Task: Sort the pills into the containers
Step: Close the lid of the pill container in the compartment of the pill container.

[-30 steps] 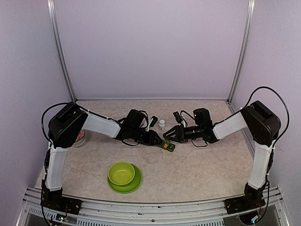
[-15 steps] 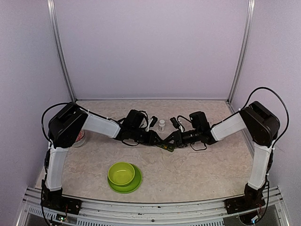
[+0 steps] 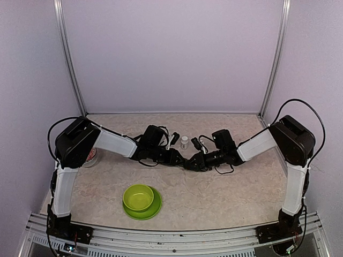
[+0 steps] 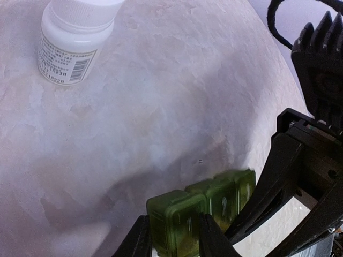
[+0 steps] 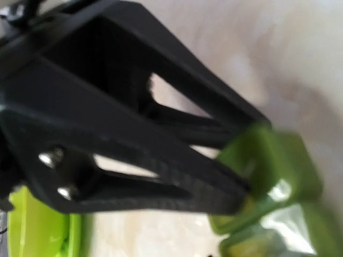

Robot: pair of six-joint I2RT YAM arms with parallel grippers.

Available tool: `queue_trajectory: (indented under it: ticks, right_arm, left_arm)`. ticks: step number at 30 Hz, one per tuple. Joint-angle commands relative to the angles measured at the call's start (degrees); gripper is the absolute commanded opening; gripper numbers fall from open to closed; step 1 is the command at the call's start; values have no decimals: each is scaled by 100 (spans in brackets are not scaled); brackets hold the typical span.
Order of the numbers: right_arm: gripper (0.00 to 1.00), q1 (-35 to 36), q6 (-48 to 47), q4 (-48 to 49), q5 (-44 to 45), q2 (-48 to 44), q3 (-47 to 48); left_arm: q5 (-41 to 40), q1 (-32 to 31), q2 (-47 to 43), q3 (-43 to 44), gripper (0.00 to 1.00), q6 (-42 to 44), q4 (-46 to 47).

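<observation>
L claw [image 4: 172, 236] is clamped on the pill box [image 4: 203, 206], fingers either side of the end cell. The strip runs out ahead of its tips twd the R claw [image 3: 196, 161], which sits at the far end cell. Can't tell if R claw is pinched on it or just beside it, since its own view is blurred. No loose pills in sight. White bottle [image 4: 75, 40] stands capped, well ahead-left of L claw on the table [image 4: 177, 101].

Step, as I read it: R pops a lid while L braces. To do it well, hold L's grip firm & level. R should catch only the lid lip, not the cell body. Lift in a small arc w/o twist, or the strip may lever out of L's hold.

Writing: none I can make out on the cells. Bottle label has a barcode + fine print, unreadable.
</observation>
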Motion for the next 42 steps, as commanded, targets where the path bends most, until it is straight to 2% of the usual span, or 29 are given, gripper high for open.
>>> queue_trajectory:
  ticks: [1, 6, 12, 15, 20, 24, 25, 27, 29, 35, 42]
  right_arm:
    - [27, 39, -69, -462, 330, 207, 24]
    - [26, 39, -99, -533, 419, 176, 11]
    - [29, 39, -180, -187, -240, -52, 117]
    - [34, 39, -684, -626, -334, -326, 351]
    - [47, 39, -1666, -1813, 55, -769, 725]
    - [57, -36, -1945, -2262, 449, -1151, 779]
    - [59, -85, -1925, -2304, 502, -1237, 758]
    - [62, -211, -1821, -2307, 544, -1393, 639]
    - [64, -316, -1806, -2281, 515, -1547, 512]
    - [68, -457, -1842, -2295, 529, -1924, 171]
    - [69, -551, -1792, -2205, 515, -2342, -269]
  left_arm:
    - [-119, 59, 62, -151, 29, 9, -257]
    - [-110, 73, 77, -153, 29, 1, -253]
    - [-115, 111, 11, -151, 30, -9, -219]
    - [-94, 187, -109, -162, 37, -17, -159]
    - [-65, 328, -361, -153, 48, -17, -130]
    - [65, 416, -543, -205, 59, 134, -42]
    - [143, 447, -598, -231, 65, 203, 5]
    - [361, 521, -722, -270, 77, 566, 84]
    - [601, 588, -870, -285, 97, 986, 97]
    - [981, 601, -1136, 92, 99, 2632, -619]
    - [674, 394, -816, 733, 99, 4853, -1919]
